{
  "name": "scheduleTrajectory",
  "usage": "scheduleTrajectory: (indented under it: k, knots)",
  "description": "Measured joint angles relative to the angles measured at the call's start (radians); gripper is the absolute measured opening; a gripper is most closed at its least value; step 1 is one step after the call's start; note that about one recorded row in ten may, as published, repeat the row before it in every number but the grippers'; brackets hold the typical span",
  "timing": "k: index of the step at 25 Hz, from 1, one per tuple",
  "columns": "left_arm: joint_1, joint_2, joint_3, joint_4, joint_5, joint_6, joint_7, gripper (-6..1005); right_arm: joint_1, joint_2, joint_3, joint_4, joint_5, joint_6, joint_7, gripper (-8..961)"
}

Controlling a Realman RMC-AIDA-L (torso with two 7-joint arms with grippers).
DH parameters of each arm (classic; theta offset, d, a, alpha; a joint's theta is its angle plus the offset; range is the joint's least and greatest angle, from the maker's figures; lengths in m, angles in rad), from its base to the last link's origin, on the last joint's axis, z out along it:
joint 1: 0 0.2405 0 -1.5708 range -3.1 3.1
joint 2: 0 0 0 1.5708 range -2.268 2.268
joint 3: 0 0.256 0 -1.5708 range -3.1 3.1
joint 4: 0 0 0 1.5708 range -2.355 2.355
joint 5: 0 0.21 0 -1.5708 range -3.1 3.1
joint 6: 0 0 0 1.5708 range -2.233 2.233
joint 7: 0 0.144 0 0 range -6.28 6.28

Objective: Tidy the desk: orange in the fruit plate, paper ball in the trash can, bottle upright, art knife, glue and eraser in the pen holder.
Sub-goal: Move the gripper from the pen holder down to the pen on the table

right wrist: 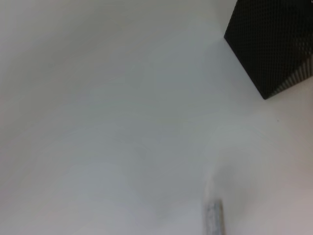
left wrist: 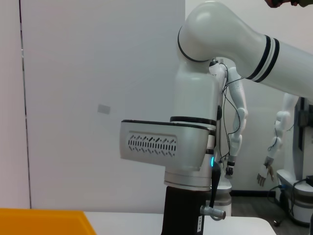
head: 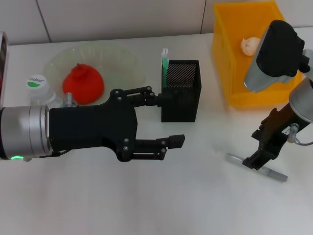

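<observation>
Left arm reaches in horizontally from 9 o'clock, black left gripper spread open with nothing between the fingers, upper finger tip touching or just in front of the tall square black mesh pen holder, lower finger free at about 6 o'clock of it. Green-and-white stick stands at the holder's far-left corner.

Right arm comes down from 3 o'clock, forearm over the bright yellow rectangular plastic trash can; black right gripper points down onto the thin grey metal art knife lying flat on the white desk. Its fingers are open.

Small crumpled white paper ball sits in the trash can. Red-orange round orange is in the pale-green ribbed glass fruit plate at 10 o'clock. Clear plastic bottle with white green-marked cap stands upright at 9 o'clock of the plate.
</observation>
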Motion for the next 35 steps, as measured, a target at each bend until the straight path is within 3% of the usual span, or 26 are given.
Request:
scheduleTrajectory:
  k: [13,23,35]
  knots:
    - [-0.015,0.003,0.000,-0.023,0.000,-0.003,0.012,792,0.030,0.002,-0.002,0.114,0.003,0.075,0.000,760]
    - [-0.018,0.003,-0.002,-0.024,0.001,-0.007,0.012,792,0.036,0.002,-0.081,0.150,0.001,0.120,0.018,746]
    - [-0.020,0.004,-0.002,-0.025,0.002,-0.008,0.022,792,0.048,0.002,-0.098,0.176,-0.001,0.137,0.029,691]
